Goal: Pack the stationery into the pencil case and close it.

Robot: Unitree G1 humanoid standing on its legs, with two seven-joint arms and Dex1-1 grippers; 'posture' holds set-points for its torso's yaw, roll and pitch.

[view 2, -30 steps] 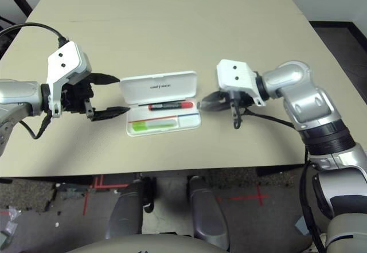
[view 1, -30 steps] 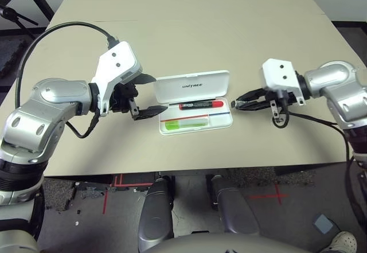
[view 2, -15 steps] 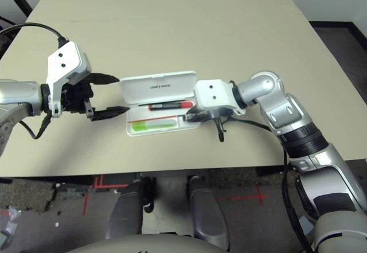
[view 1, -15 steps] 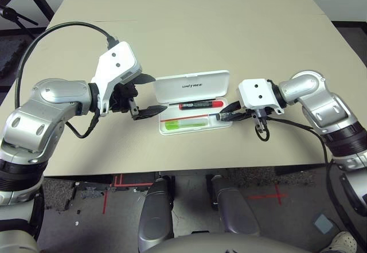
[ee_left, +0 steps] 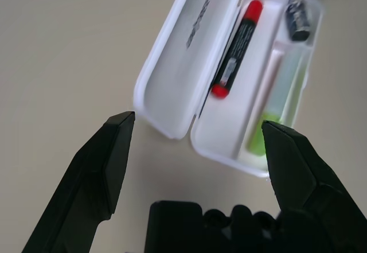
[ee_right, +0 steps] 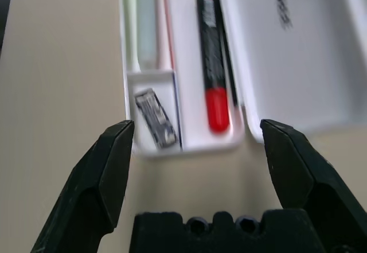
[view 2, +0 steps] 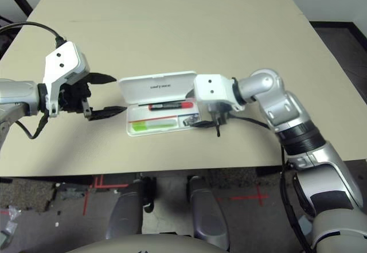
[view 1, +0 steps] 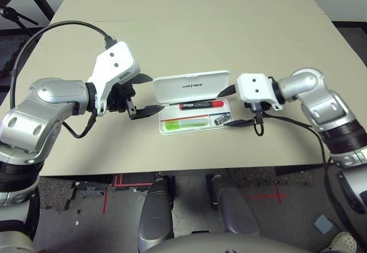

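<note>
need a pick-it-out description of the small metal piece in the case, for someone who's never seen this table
Find the open white pencil case in the middle of the table, between the two grippers. In its tray, look in the small corner compartment nearest the right gripper, past the end of the lime-green highlighter. The metal piece there is silver-and-black and far shorter than the highlighter or the red marker.

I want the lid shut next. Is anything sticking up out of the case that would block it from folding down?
Nothing visible does: the red marker, green highlighter and small metal piece lie inside the case.
</note>
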